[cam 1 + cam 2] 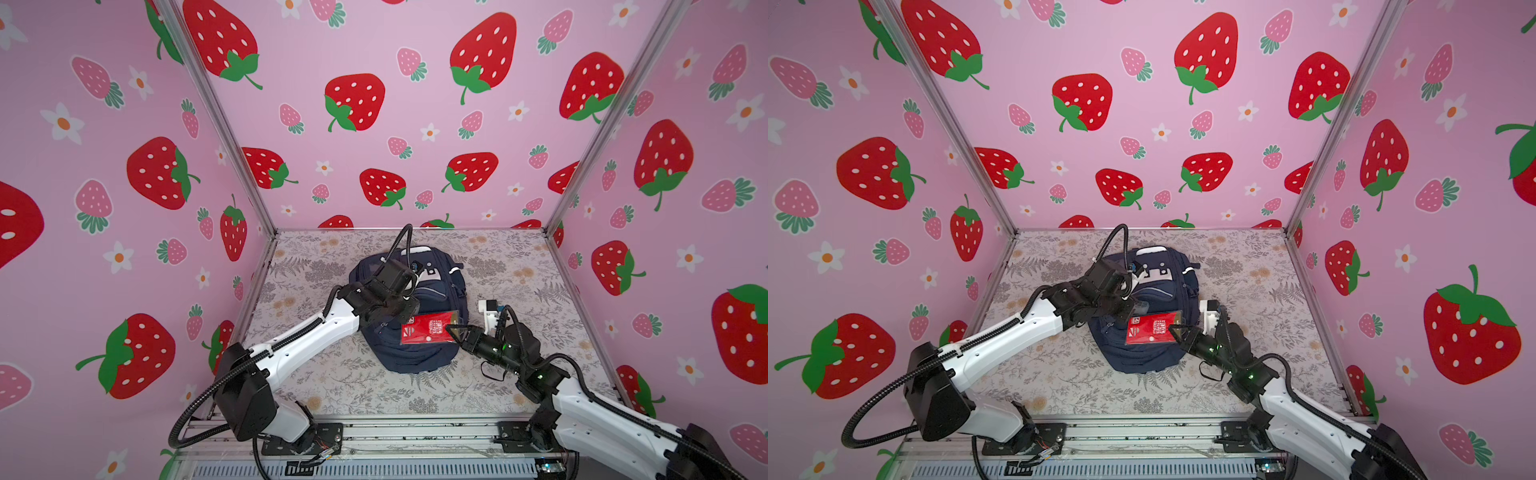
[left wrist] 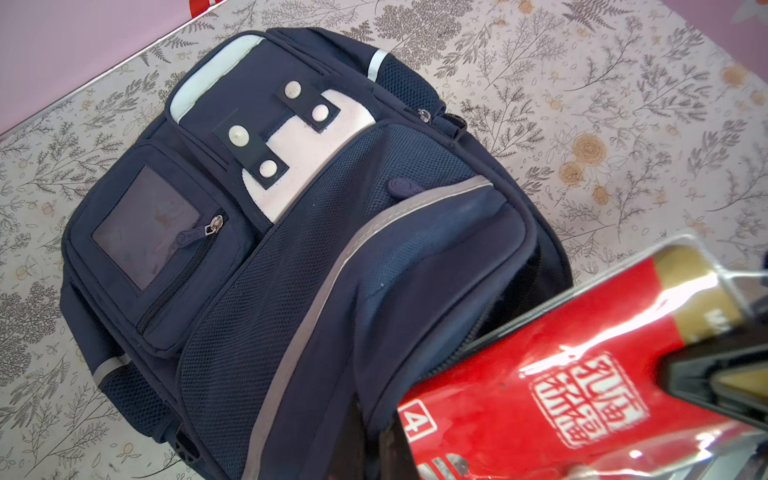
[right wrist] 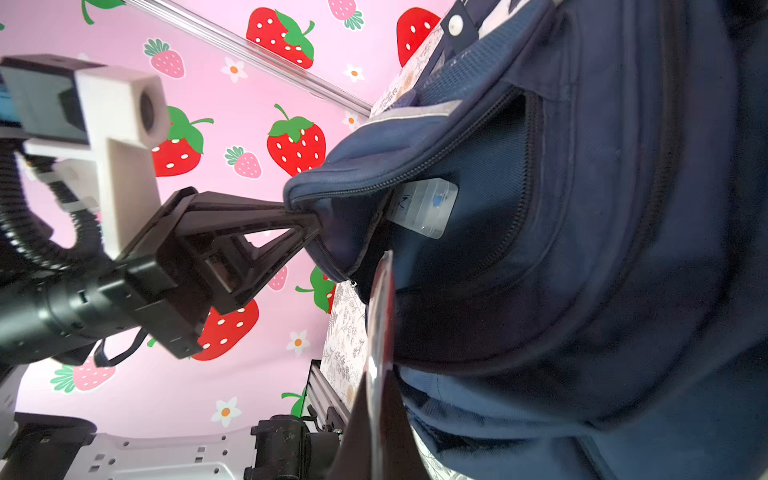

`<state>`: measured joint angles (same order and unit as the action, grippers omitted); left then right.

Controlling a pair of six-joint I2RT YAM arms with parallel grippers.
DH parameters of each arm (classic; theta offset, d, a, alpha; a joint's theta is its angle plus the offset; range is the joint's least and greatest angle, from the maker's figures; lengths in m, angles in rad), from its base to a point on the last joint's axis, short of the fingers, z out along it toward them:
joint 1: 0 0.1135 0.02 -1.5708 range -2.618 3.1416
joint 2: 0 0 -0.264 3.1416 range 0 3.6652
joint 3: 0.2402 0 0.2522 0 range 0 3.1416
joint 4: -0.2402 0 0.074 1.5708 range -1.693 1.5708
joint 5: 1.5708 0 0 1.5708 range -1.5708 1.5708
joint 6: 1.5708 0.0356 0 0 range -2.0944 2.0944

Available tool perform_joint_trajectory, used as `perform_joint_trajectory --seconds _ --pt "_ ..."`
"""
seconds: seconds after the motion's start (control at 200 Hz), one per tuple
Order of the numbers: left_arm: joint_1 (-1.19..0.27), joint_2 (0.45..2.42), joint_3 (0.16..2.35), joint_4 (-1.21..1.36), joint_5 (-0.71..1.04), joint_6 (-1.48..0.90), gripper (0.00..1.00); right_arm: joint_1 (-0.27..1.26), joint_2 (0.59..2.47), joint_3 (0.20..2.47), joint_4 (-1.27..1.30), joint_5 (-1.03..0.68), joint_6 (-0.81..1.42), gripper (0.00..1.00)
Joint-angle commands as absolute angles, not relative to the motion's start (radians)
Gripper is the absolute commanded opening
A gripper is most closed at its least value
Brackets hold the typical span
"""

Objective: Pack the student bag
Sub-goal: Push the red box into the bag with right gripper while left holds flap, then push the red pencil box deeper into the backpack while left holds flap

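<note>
The navy student bag (image 2: 316, 266) lies front-up on the floral-printed table (image 2: 623, 124). It shows a white patch (image 2: 307, 166) with black snap tabs, a zipped window pocket (image 2: 145, 224) and a grey stripe (image 2: 374, 232) along its front pocket. A glossy, plastic-wrapped red packet (image 2: 519, 399) has one corner at that pocket's gaping mouth. The black tip of the right gripper (image 2: 681, 374) is clamped on the packet.

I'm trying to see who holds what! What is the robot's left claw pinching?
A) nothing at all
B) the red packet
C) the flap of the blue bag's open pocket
C: in the right wrist view the left claw is shut on the navy pocket flap of the student bag, while the right claw grips the red packet.
</note>
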<state>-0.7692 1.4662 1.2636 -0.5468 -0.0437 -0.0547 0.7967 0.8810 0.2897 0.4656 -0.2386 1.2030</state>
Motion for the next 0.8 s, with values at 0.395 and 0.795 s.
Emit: perform_joint_trajectory --seconds 0.395,0.795 --pt "-0.770 1.380 1.229 -0.433 0.047 -0.032 0.00 0.802 1.239 0.514 0.687 -0.233 1.182 0.00" --pt "-0.770 1.373 1.209 -0.422 0.051 -0.031 0.00 0.806 1.247 0.587 0.385 -0.098 1.075 0.33"
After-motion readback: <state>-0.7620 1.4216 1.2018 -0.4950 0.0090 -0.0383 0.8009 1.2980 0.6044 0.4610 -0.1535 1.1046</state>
